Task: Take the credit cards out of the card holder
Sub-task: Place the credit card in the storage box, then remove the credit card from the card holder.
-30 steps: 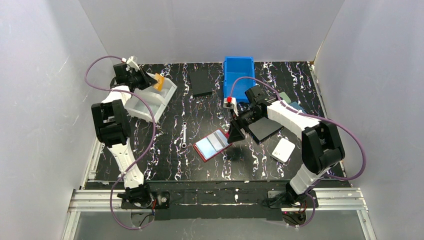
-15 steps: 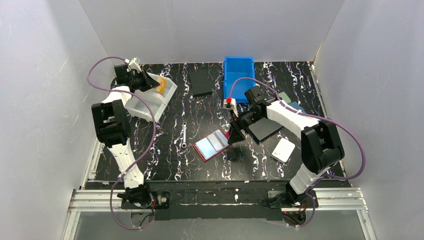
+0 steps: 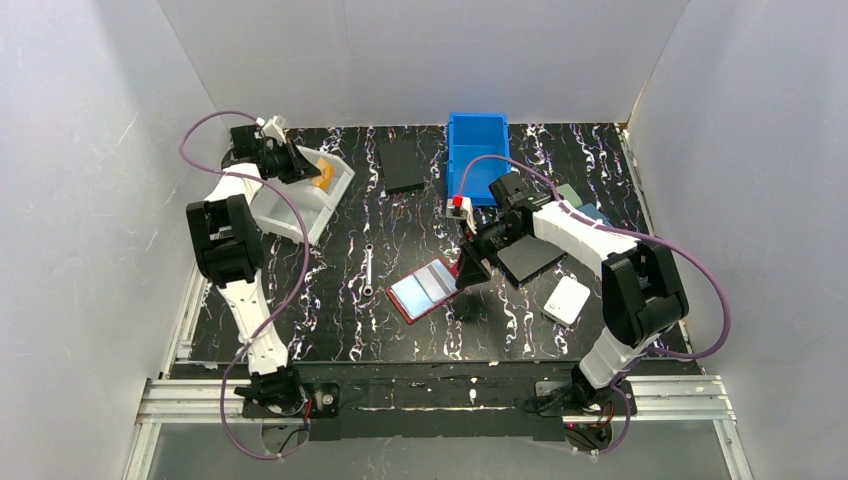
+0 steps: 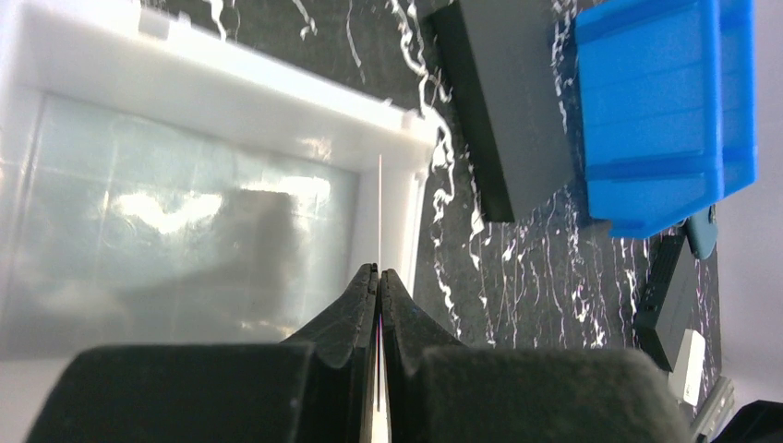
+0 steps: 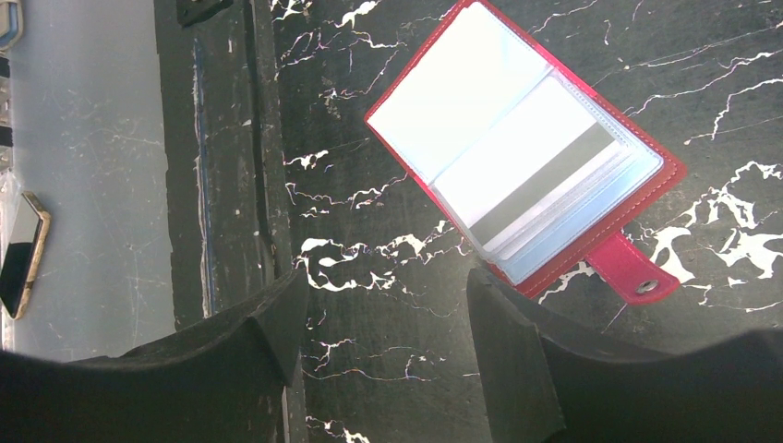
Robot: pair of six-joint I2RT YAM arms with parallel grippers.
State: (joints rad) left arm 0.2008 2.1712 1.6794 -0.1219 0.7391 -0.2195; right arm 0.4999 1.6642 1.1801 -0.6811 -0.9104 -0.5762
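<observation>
The left gripper (image 4: 379, 277) pinches an orange card (image 3: 321, 172) above the white tray (image 4: 231, 88). The right gripper (image 5: 383, 291) hangs spread, with the open card holder (image 5: 522, 148) at its one o'clock.

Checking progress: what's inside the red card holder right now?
The card holder lies open. A whitish card with a dark stripe shows in the sleeve by the snap tab. Glare washes out the other sleeve; anything stacked under the card is hidden.
</observation>
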